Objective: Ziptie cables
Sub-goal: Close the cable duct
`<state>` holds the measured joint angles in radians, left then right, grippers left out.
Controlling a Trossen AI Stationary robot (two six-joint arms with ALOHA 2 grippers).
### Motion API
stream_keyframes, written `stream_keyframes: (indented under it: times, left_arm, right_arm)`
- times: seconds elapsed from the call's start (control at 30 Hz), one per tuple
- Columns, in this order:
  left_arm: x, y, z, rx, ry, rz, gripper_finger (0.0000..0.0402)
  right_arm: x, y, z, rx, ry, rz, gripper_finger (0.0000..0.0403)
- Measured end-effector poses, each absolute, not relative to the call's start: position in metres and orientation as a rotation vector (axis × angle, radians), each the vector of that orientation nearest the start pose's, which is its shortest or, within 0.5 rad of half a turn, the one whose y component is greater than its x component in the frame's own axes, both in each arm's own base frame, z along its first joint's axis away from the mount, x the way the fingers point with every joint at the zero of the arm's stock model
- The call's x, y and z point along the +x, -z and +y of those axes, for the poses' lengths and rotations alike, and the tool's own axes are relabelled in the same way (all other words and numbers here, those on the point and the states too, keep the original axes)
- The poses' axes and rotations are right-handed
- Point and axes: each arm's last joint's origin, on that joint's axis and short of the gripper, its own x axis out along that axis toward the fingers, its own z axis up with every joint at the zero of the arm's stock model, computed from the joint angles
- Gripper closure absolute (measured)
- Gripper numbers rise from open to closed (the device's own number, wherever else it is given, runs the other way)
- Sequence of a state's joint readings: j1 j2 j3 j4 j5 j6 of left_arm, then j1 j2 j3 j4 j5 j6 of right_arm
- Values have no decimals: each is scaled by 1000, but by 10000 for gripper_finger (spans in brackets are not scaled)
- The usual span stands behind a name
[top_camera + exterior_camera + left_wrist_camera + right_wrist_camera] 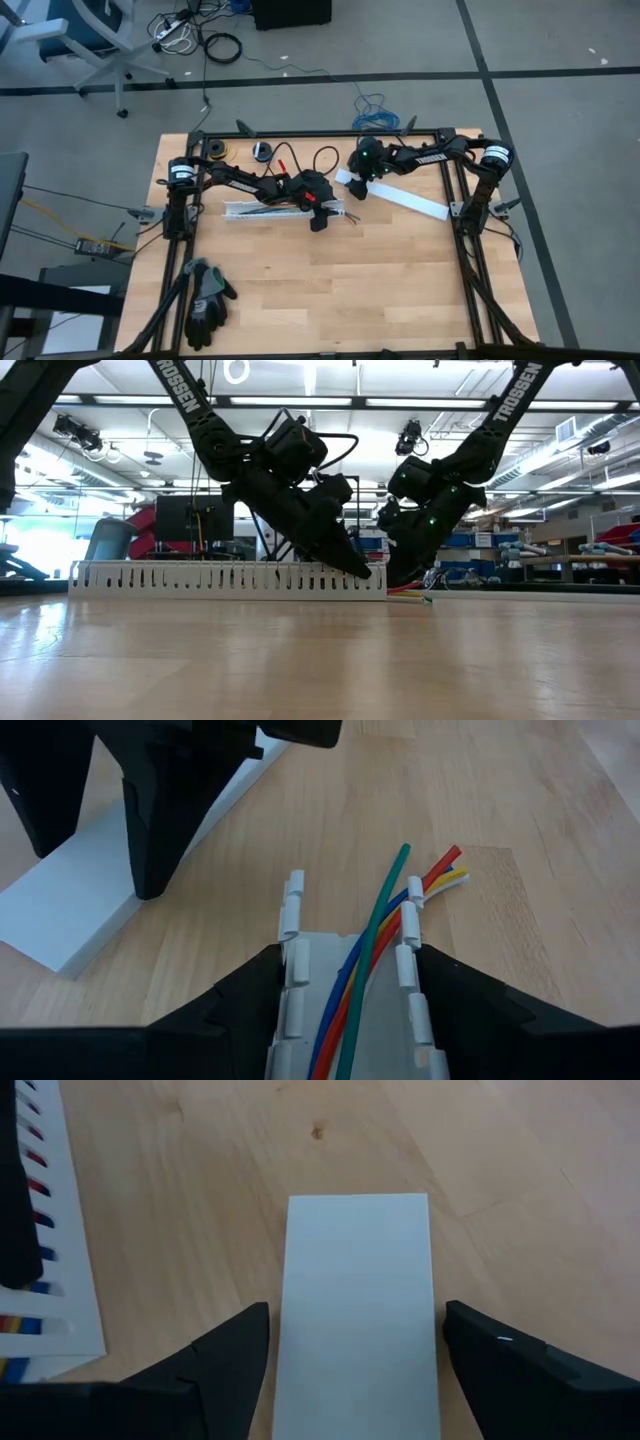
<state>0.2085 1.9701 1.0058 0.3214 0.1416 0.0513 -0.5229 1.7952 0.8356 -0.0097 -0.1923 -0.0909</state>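
The cables [375, 935] are green, blue, red and yellow wires. They lie inside a white slotted duct [262, 210] and stick out of its end [350, 945] onto the wood. My left gripper [320, 212] is low over that end and open, with one finger beside each duct wall. In the low view the duct [230, 578] stands on the table with the wire tips [415, 596] beyond it. My right gripper [357, 1330] is open. Its fingers straddle the end of a flat white strip [358, 1300] lying on the table, with a gap on both sides. My left gripper comes at the duct's end slanting down from the table's left, along the duct. Its fingers [250, 995] stand right against the outer walls [292, 920]. I cannot tell whether they touch. The duct rests on the table.
The flat white strip [400, 198] runs slantwise toward the table's right edge. Black gloves [208, 298] lie near the front left corner. Small round parts [262, 151] and dark cords [325, 158] sit by the far edge. A black frame [465, 215] borders the wooden top [380, 280].
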Motion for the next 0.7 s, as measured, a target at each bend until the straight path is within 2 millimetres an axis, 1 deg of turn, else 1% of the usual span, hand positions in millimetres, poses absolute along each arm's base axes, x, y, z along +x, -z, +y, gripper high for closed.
stream_keyframes:
  times: [0.17, 0.47, 0.57, 0.7]
  left_arm:
    - [381, -122, 76, -63, -48, 635, 177]
    - [381, -122, 76, -63, -48, 635, 177]
    - [381, -122, 76, -63, -48, 636, 177]
    - [381, -122, 76, -63, -48, 636, 177]
  right_arm:
    - [284, -114, -151, 219, 274, 952, 131]
    - [284, -113, -148, 220, 275, 971, 180]
    - [284, -113, -148, 223, 273, 971, 184]
    - [284, -113, -148, 222, 272, 971, 175]
